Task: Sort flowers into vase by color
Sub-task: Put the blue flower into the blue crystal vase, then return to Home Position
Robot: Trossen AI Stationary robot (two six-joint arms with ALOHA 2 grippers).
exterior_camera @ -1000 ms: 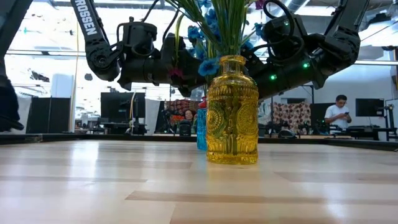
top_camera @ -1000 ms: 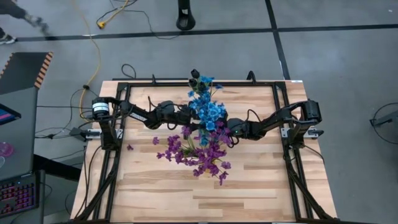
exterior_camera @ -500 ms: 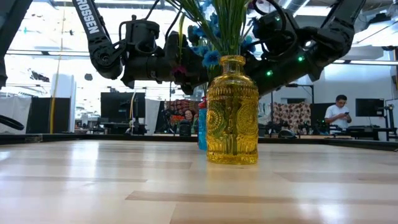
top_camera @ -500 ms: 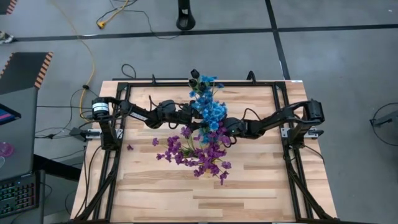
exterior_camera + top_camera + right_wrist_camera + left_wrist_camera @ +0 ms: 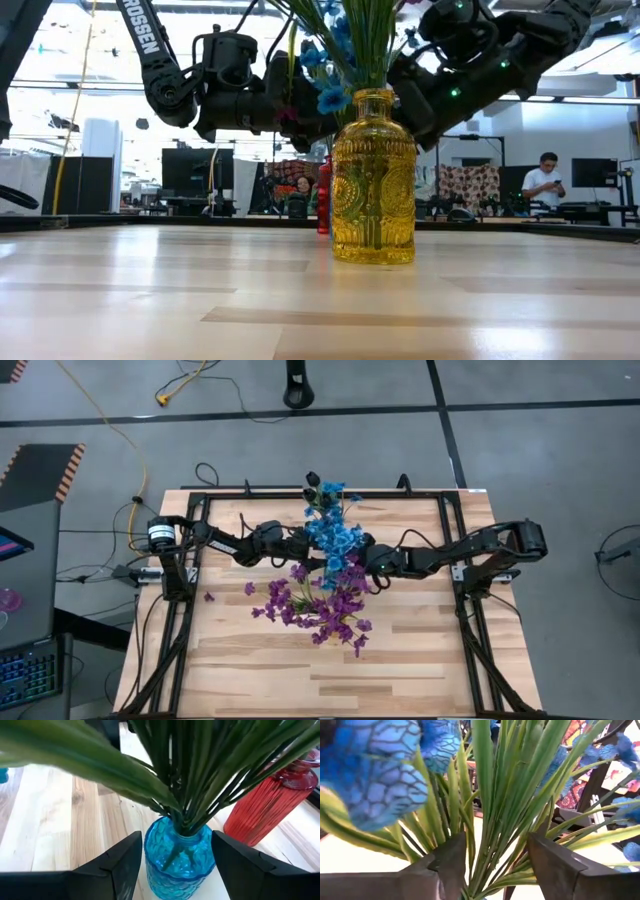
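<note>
A blue glass vase (image 5: 179,851) holds the blue flowers (image 5: 335,536) on green stems. My left gripper (image 5: 492,860) is open, level with those stems (image 5: 490,805), one finger on each side. My right gripper (image 5: 176,857) is open too and hangs over the blue vase from the table's right, its fingers flanking the stems (image 5: 197,780). The yellow vase (image 5: 373,180) stands nearer and carries the purple flowers (image 5: 320,602). A red vase (image 5: 265,805) stands just beyond the blue one. Dark buds (image 5: 313,479) show at the far end of the bunch. My left gripper has green leaves (image 5: 466,847) lying close along the inner faces of its fingers, which come level from the table's left. I cannot tell whether they touch.
The three vases stand close together at the table's middle, with both arms (image 5: 250,544) (image 5: 440,555) meeting over them. A loose purple bloom (image 5: 209,597) lies on the wood toward the left. Bare wood (image 5: 400,660) stretches along the near side. A person (image 5: 546,180) is in the room behind.
My right arm has drawn back toward the table's right, easing its gripper away from the blue bunch and a little higher. The blue blossoms have shifted slightly. In the low view the blue vase beside the yellow one has gone out of sight, baring the red vase.
</note>
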